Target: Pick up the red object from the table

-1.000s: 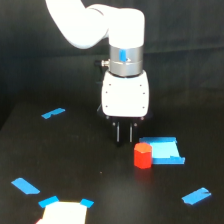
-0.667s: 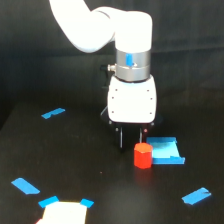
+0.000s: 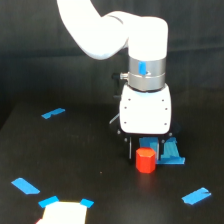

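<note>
The red object point(image 3: 146, 160) is a small red-orange block standing on the black table point(image 3: 85, 165) at the exterior view's right of centre. My gripper point(image 3: 145, 148) hangs from the white arm directly over and just behind the block, its dark fingers point(image 3: 131, 149) reaching down to the block's top. The jaws look open, one on each side of the block. The fingertips are partly hidden by the block. The block rests on the table.
A flat blue square piece point(image 3: 170, 152) lies right behind the block. Blue tape strips lie at the left point(image 3: 53, 113), front left point(image 3: 25, 185) and front right point(image 3: 196, 196). A white patch with blue tape corners point(image 3: 64, 211) sits at the front edge.
The arm has moved toward the exterior view's right and nearer the camera, coming from behind-left of the block to directly over it and lower. The block has moved slightly nearer the camera and to the right.
</note>
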You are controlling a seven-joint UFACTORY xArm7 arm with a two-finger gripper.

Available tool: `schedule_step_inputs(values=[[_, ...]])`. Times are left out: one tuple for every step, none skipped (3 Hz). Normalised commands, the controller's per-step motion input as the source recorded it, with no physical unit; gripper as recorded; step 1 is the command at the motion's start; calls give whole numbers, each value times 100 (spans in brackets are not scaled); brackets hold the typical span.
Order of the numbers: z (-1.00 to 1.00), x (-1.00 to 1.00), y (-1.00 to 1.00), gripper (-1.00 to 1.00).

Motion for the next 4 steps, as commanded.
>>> schedule_step_inputs(values=[[81, -12, -19, -100], [71, -13, 21, -100], [92, 21, 15, -100], [100, 13, 7, -93]])
